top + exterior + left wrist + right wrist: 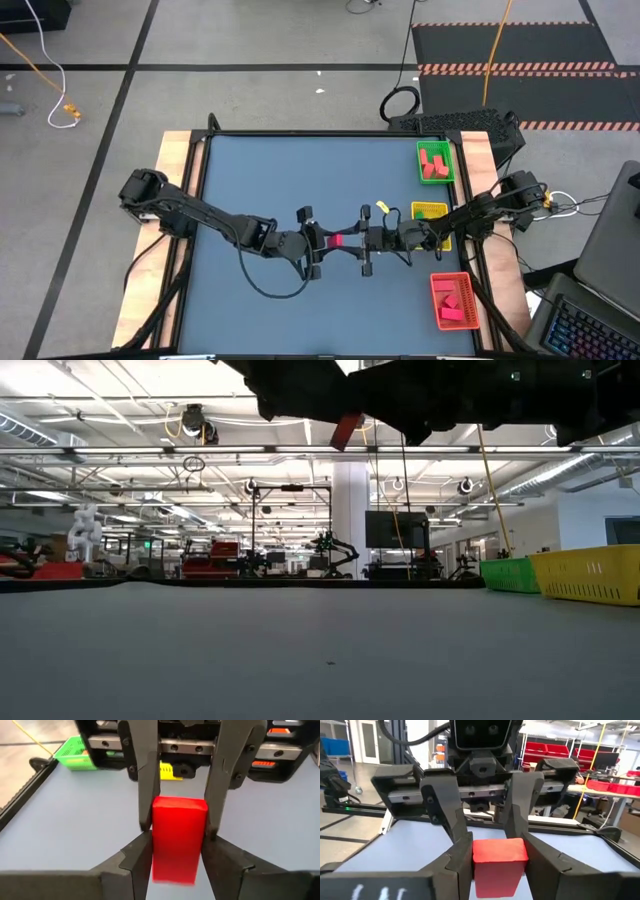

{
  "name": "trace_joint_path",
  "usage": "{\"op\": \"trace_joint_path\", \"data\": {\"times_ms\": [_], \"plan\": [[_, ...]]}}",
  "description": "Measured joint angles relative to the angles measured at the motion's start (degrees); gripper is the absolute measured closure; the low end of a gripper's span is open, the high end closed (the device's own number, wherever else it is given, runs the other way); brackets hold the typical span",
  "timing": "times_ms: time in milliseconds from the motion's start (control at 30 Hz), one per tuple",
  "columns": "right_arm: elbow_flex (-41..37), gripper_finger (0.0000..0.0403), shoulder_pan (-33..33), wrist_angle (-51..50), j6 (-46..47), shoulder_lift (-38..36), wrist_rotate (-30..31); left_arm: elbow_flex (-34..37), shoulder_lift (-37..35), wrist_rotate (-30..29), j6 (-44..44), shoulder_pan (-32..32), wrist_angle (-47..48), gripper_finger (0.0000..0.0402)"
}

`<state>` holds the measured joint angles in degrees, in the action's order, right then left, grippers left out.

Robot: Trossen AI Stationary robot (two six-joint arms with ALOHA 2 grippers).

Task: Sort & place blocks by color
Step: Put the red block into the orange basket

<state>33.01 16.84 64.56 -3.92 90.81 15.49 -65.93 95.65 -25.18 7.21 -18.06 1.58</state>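
One red cuboid block (pixel 337 238) is up in the air over the middle of the table, between my two grippers, which face each other. My left gripper (pixel 322 241) reaches in from the table's left and my right gripper (pixel 362 240) from its right; the right one is shut on the block, the left one part open around it. In the low view the block (pixel 347 430) hangs high above the tabletop under the dark arms. More red blocks (pixel 432 165) lie in the green tray and pink-red blocks (pixel 452 301) in the red tray. I see a green block in the yellow tray. My left gripper (pixel 177 852) has the red block's near end (pixel 175 865) between its two part-open fingers, coming in at a slant from the table's left. The block is lifted clear of the table. My right gripper (pixel 497 855) pinches the block's other end (pixel 500 862) between its two fingers, level from the table's right. The fingers (pixel 147 795) stand on either side of the block's far part in the left wrist view.
Three trays sit along the table's right edge: a green tray (pixel 446 150) far, a yellow tray (pixel 430 210) partly under my right arm, and a red tray (pixel 437 283) near. The blue tabletop (pixel 260 180) spreads to the left and far side.
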Motion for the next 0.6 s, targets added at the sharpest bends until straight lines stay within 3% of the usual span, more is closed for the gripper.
{"op": "trace_joint_path", "data": {"times_ms": [167,600], "plan": [[-0.09,0.0274,0.09,-0.94,0.66,-0.05,-0.07,0.07,-0.97,-0.65,-0.07,-0.30,1.23,0.0208],[-0.13,0.0274,0.11,-7.82,3.92,-0.45,1.04,0.07,-1.24,-1.10,2.03,-0.98,9.53,0.0069]]}}
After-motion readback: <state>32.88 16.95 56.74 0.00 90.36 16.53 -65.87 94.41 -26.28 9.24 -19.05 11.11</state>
